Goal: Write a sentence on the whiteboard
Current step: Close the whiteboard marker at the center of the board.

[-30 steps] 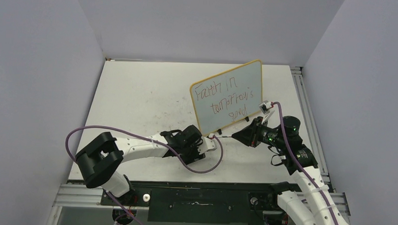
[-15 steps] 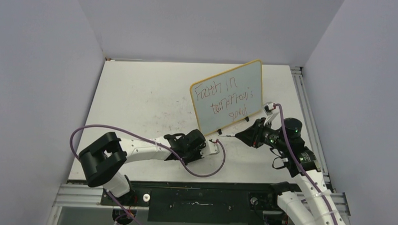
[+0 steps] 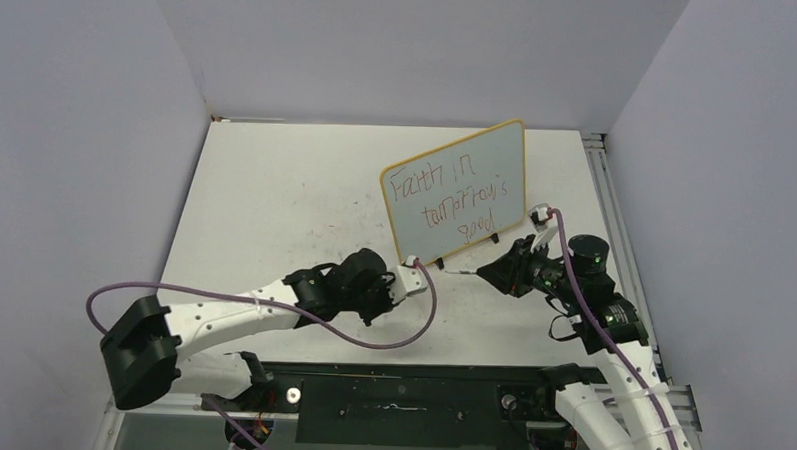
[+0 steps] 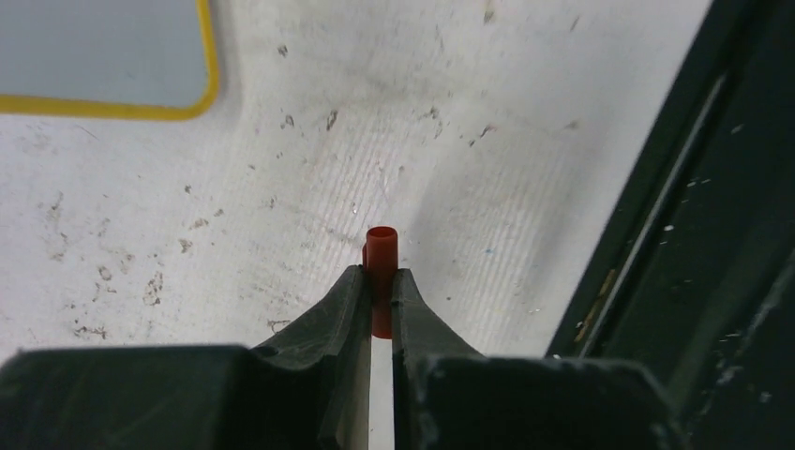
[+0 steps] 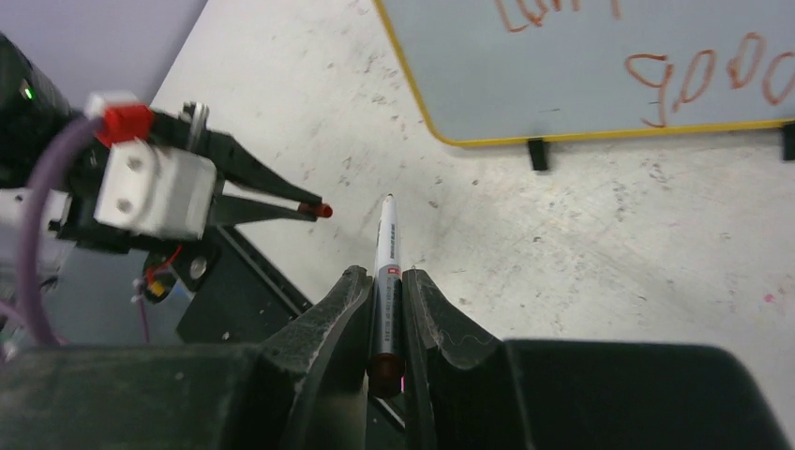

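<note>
Left claw (image 4: 379,275) now clamped on red cap (image 4: 381,244).

Bright, even, diffuse light; source probably overhead, can't pin it. Top view sharp, with only faint soft shadows under the arms on the table (image 3: 275,201). Whiteboard (image 3: 456,192) has no glare, face reads greyish; the sentence (image 3: 453,202) is thin but legible. Left wrist: left gripper (image 4: 380,274) bulk dark and soft near the lens; red cap (image 4: 381,246) and table grain sharp. Right wrist: right gripper (image 5: 385,274) base blurry, pen (image 5: 387,234) crisp, mild wide-angle bend at edges.
</note>
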Controlling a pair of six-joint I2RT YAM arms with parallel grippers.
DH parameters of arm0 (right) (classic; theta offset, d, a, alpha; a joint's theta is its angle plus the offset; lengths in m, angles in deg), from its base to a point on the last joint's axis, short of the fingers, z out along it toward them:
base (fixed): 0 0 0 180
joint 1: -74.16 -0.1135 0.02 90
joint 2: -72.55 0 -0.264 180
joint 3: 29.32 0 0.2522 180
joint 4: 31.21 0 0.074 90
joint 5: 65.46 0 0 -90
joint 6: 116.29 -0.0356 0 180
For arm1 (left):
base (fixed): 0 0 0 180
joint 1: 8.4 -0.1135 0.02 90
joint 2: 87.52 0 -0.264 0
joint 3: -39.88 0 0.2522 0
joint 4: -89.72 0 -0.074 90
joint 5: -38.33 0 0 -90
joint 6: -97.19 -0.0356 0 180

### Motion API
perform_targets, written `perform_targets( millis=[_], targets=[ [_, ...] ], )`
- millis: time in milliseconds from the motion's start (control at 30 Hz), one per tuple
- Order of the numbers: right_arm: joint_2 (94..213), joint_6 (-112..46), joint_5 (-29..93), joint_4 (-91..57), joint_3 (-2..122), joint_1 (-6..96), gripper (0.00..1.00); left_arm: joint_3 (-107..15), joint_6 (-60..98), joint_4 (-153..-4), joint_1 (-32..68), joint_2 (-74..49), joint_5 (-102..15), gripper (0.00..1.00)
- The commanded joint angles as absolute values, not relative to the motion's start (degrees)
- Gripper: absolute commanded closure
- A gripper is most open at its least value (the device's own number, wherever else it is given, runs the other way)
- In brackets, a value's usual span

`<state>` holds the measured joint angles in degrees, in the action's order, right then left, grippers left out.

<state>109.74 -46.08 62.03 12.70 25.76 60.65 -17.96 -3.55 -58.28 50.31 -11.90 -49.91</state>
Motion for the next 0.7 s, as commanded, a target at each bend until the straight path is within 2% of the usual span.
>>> perform_targets(
  millis=[0, 200, 400, 667],
  targets=[
    [112.0, -43.7, 76.5, 10.5, 28.4, 60.7, 0.95, -16.1, 2.1, -63.0, 48.5, -21.9, -40.6, 1.0],
    [115.9, -46.6, 88.9, 6.4, 28.2, 60.4, 0.95, -15.0, 3.9, -62.3, 46.7, -27.4, -31.4, 1.0],
    [118.8, -46.7, 89.8, 7.1, 28.8, 58.3, 0.95, -15.2, 3.0, -62.3, 46.4, -28.7, -27.8, 1.0],
    [122.4, -45.2, 84.2, 8.9, 29.2, 51.9, 0.95, -15.3, 2.2, -61.9, 46.4, -29.5, -26.5, 1.0]
  ],
)
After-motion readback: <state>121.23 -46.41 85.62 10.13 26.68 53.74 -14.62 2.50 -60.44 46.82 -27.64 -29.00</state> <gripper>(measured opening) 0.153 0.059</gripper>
